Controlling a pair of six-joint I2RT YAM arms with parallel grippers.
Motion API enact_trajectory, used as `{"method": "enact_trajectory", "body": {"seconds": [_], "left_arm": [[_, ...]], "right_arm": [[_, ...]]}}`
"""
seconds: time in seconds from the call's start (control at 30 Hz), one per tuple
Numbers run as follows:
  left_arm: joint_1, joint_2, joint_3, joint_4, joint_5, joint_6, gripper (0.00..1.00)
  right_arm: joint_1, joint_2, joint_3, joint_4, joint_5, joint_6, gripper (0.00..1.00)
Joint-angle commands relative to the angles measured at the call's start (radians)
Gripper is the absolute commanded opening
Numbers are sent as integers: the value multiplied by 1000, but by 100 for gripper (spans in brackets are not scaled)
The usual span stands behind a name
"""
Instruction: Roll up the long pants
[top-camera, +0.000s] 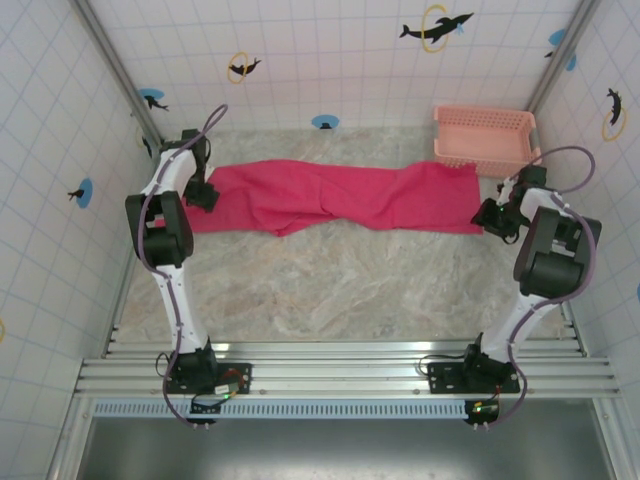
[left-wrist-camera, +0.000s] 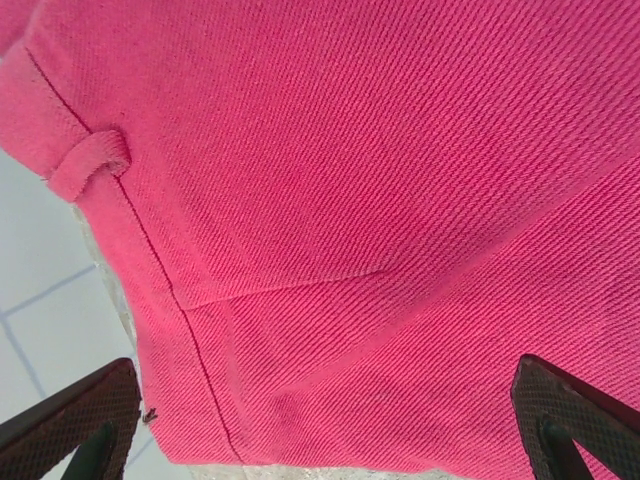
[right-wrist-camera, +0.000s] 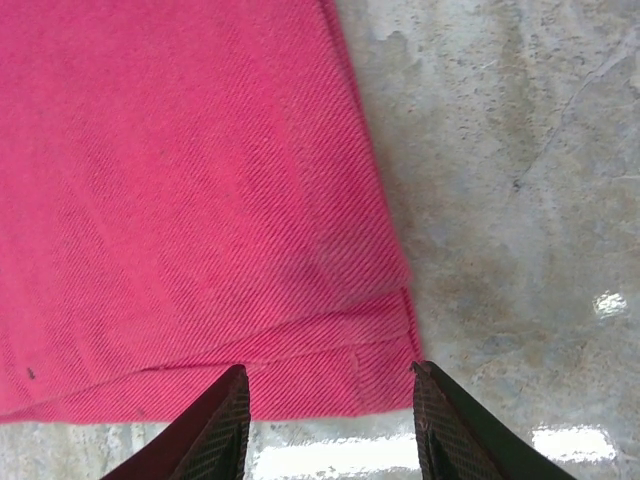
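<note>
The long pants (top-camera: 335, 197) lie flat across the back of the table, a magenta strip running left to right. My left gripper (top-camera: 203, 193) hovers at the left end, over the waistband with its belt loop (left-wrist-camera: 88, 163); the jaws stand wide open with cloth (left-wrist-camera: 380, 200) below them. My right gripper (top-camera: 492, 217) sits at the right end, closing, its fingertips (right-wrist-camera: 232, 415) just short of the hemmed leg corner (right-wrist-camera: 350, 370). Nothing is held by either.
A salmon-pink slotted basket (top-camera: 484, 139) stands at the back right, just behind the pants' right end. Tiled walls close in on three sides. Bare marbled tabletop (top-camera: 340, 290) stretches between the pants and the arm bases.
</note>
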Motion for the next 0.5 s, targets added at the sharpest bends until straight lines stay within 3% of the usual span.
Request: {"method": "enact_trajectory", "body": {"seconds": [0.0, 0.47], "left_arm": [[-2, 25, -13, -19, 1, -20, 97], [-3, 48, -23, -27, -24, -9, 97]], "right_arm": [[-9, 29, 15, 33, -21, 14, 46], [-17, 73, 43, 106, -25, 55, 40]]}}
